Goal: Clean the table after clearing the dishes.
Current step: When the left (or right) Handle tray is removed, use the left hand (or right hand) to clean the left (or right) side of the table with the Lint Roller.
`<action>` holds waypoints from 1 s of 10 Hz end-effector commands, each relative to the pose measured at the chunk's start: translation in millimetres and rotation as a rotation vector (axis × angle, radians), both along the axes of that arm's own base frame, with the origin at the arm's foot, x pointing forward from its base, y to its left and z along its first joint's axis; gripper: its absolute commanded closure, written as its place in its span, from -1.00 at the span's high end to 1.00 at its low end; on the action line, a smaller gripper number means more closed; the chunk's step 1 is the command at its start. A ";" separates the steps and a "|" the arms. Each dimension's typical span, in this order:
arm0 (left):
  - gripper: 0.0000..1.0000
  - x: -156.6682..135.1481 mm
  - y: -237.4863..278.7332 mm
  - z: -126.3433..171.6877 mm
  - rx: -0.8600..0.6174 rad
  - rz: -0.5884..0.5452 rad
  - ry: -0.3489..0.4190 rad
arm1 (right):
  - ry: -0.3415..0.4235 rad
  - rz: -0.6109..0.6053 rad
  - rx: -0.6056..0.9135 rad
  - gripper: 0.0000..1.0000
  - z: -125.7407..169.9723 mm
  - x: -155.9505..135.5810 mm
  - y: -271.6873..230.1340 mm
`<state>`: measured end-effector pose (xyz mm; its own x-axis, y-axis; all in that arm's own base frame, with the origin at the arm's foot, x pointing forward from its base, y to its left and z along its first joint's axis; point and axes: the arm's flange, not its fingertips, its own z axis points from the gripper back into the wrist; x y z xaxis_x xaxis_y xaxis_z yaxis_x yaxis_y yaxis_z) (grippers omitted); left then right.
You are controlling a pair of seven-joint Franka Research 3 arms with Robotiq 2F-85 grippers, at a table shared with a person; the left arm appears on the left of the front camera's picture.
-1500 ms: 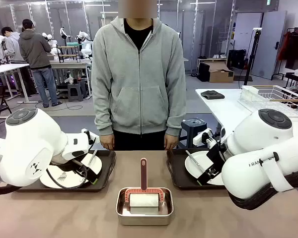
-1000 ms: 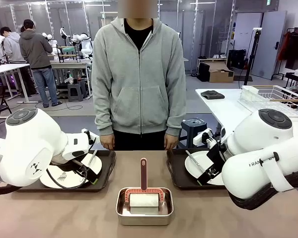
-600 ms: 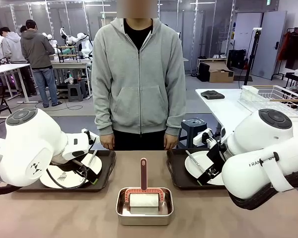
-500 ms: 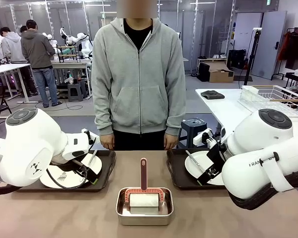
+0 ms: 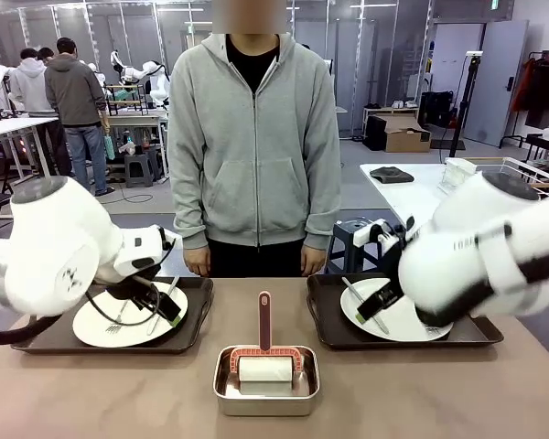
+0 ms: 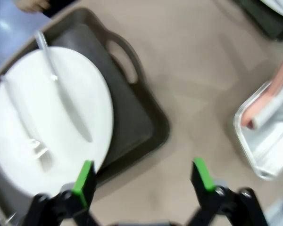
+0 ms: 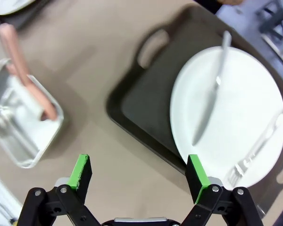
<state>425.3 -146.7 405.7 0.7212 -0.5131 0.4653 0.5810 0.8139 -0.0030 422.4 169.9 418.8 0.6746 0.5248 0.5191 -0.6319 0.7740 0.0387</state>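
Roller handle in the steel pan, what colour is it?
The handle is maroon pink, clearest in front view.

The 2 arms are glossy white with bulging rounded joints, each topped by a flat grey cap. The left arm [image 5: 50, 247] carries a small black logo and a looping black cable [image 5: 119, 317]; the right arm [image 5: 480, 251] bears dark lettering and a strap. The left gripper [image 6: 143, 175] and right gripper [image 7: 138, 174] have black linked fingers, round bolts and green pads [image 7: 81, 170]. The person [image 5: 254, 137] wears a grey zip hoodie over a black top.

Square steel pan [image 5: 265, 408] holding pink-handled roller [image 5: 265, 368], person in grey hoodie [image 5: 254, 155], white side table [image 5: 414, 194]
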 end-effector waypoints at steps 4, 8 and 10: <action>1.00 50.6 90.9 57.6 -0.470 -0.219 0.354 | 0.357 0.074 0.443 1.00 40.4 54.9 -72.4; 1.00 44.4 196.4 60.7 -0.864 -0.213 0.398 | 0.518 0.045 0.866 1.00 55.1 53.0 -169.4; 1.00 20.5 269.9 54.6 -1.023 -0.086 0.317 | 0.506 -0.011 0.989 1.00 48.8 31.2 -235.9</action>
